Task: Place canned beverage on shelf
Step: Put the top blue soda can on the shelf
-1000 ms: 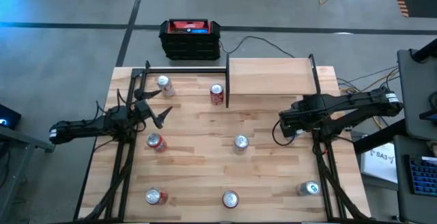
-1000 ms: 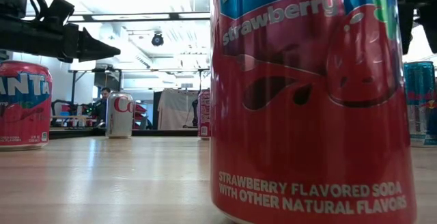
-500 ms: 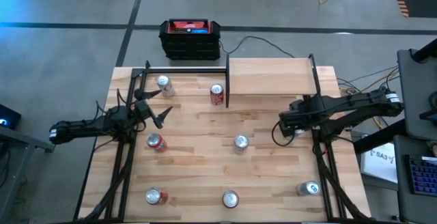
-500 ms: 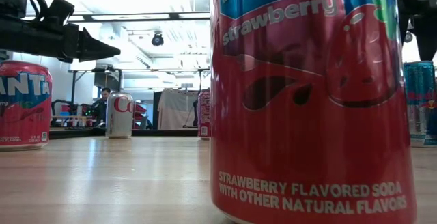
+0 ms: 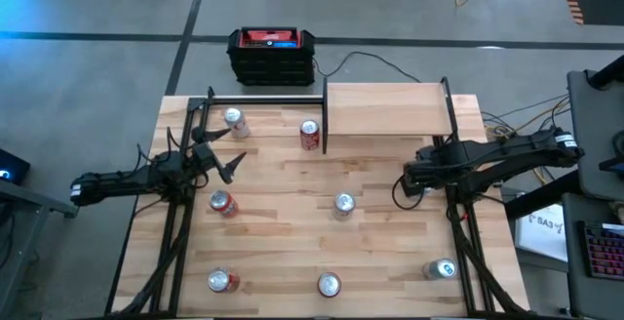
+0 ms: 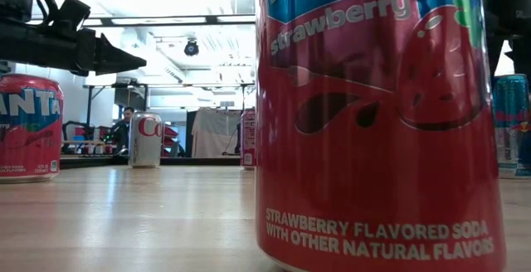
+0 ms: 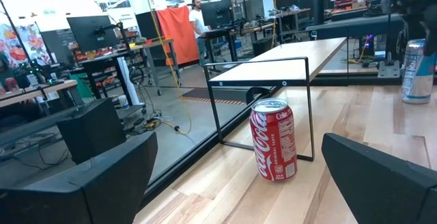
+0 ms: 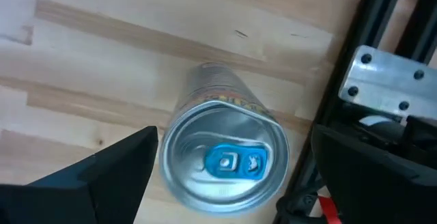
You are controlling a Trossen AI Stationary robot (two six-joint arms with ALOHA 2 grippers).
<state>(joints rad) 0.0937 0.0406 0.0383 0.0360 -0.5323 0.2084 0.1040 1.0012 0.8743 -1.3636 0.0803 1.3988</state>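
A can reading "strawberry flavored soda" (image 6: 377, 123) fills the low view on the wooden counter (image 5: 380, 252). A Coca-Cola can (image 7: 274, 140) stands before the released left claw (image 5: 222, 154). The right claw (image 5: 408, 180), released, hangs over a blue-tabbed can (image 8: 227, 158) near the counter's right edge. The shelf (image 5: 385, 108) sits at the far edge.

My two arms are matte black, built of slender jointed links with thin black cables looped alongside. My left gripper (image 5: 226, 160) ends in two tapered, pointed black fingers. My right gripper (image 5: 409, 183) has broad, flat black fingers (image 8: 102, 173); its arm carries a white band.
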